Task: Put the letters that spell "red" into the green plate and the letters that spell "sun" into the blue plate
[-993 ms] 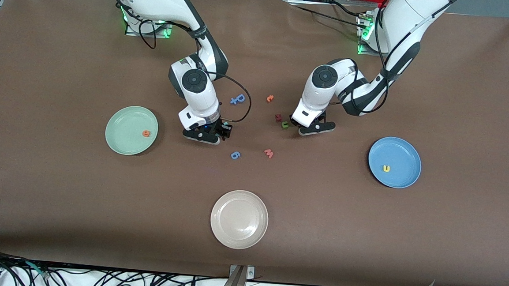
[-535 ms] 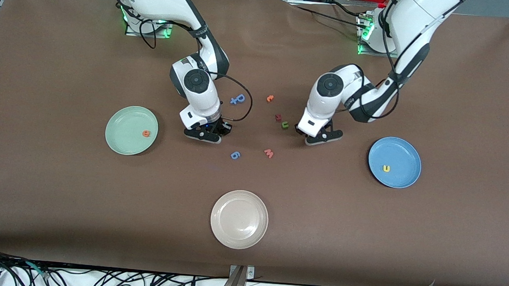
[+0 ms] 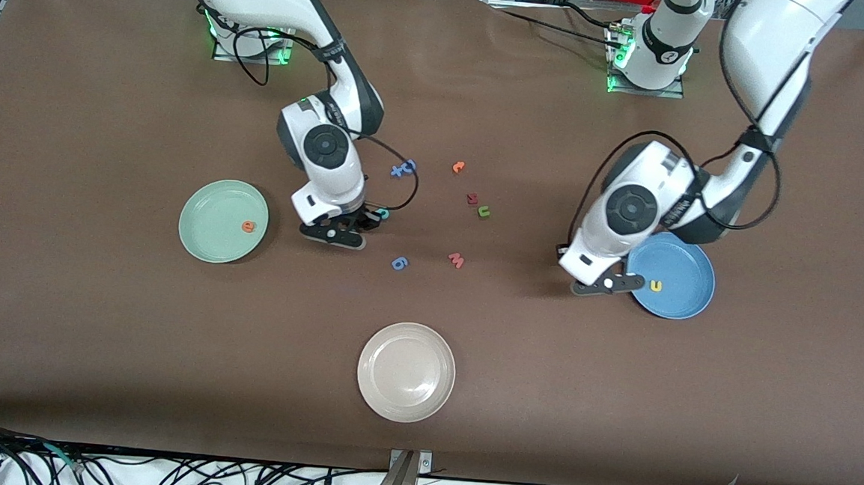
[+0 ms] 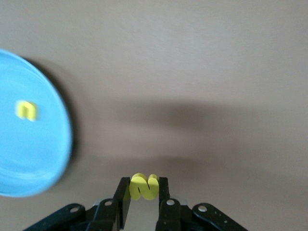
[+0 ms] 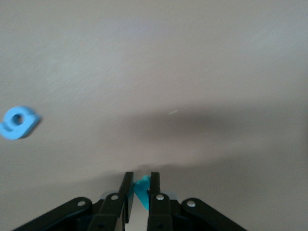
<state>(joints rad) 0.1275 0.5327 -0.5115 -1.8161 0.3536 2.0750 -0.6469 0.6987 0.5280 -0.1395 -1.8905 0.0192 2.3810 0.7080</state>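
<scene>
Two grippers each hold a foam letter above the brown worktop (image 3: 96,342). The left gripper (image 4: 142,197) is clamped on the yellow "s" (image 4: 144,186) just beside the rim of the blue plate (image 3: 689,262), where a yellow arch letter (image 3: 655,285) already lies. The right gripper (image 5: 139,192) is clamped on a teal letter (image 5: 142,191), over the worktop between the green plate (image 3: 213,210) and the loose letters. An orange "e" (image 3: 249,226) lies in the green plate. The green arch letter (image 3: 483,213) lies mid-worktop beside a dark red letter (image 3: 472,198); a salmon "w" (image 3: 456,260) and a periwinkle letter (image 3: 399,263) lie nearer the front camera. A cream plate (image 3: 406,372) sits nearest the front camera.
</scene>
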